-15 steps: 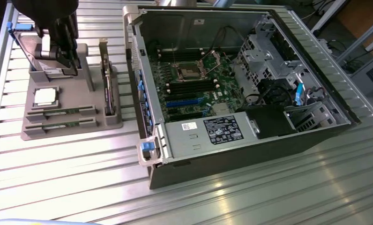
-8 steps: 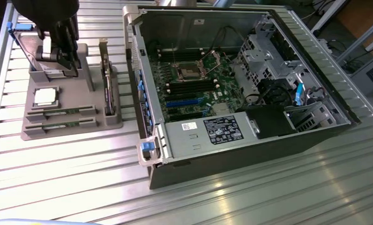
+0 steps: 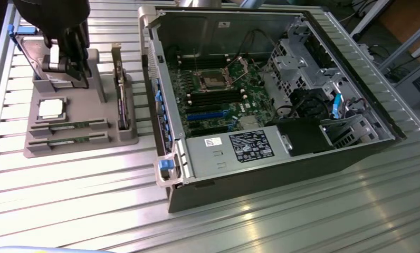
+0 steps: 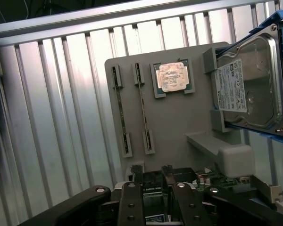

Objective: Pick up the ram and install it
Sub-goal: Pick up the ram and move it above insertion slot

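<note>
Two ram sticks [image 3: 69, 127] [image 3: 68, 141] lie side by side in slots at the near end of a grey holder tray [image 3: 83, 150], thin and green with dark chips. In the wrist view they stand edge-on [image 4: 121, 110] [image 4: 142, 109]. My gripper [image 3: 70, 68] hangs over the far end of the tray, well apart from both sticks. Its fingers [image 4: 132, 193] stand apart in the wrist view and hold nothing; my gripper [image 4: 152, 181] is open. The open computer case [image 3: 169, 105] with its motherboard [image 3: 224, 89] lies at the exterior view's right.
The tray also holds a square silver processor [image 3: 50, 108], an upright dark card [image 3: 118, 87] and a hard drive [image 4: 250, 89] in a blue frame. The card's board shows under my fingers in the wrist view. Everything rests on a ribbed metal table [image 3: 90, 200].
</note>
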